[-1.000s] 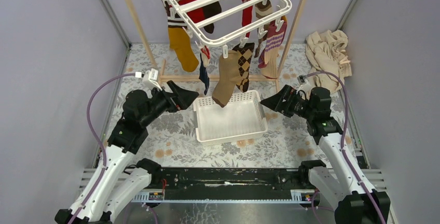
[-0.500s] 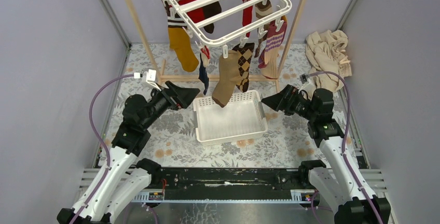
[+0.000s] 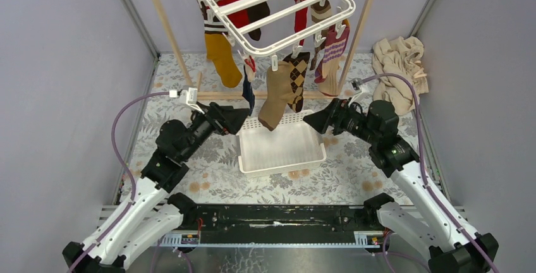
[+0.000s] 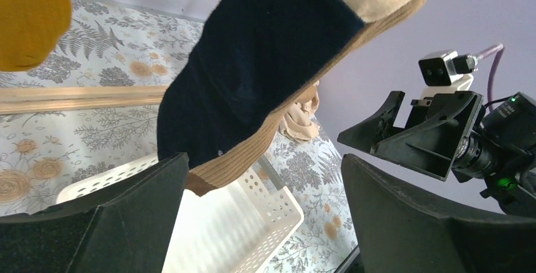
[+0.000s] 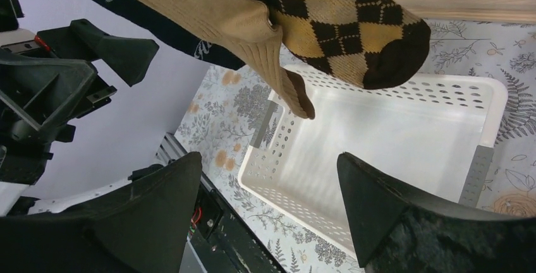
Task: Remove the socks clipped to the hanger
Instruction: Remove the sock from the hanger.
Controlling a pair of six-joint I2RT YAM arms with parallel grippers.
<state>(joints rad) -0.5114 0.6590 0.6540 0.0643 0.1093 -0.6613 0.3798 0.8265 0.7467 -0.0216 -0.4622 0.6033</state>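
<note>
All small colourful socks [image 3: 275, 93] hang clipped on the white plastic hanger [image 3: 282, 14]; my left gripper [image 3: 239, 118] and right gripper [image 3: 313, 121] gape empty.

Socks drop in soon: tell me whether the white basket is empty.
Empty. The white basket shows a bare perforated floor in the top and right wrist views; the tan sock hangs above it, not inside.

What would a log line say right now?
left fingers open near navy sock | right fingers open near argyle sock | socks clipped to hanger
</note>
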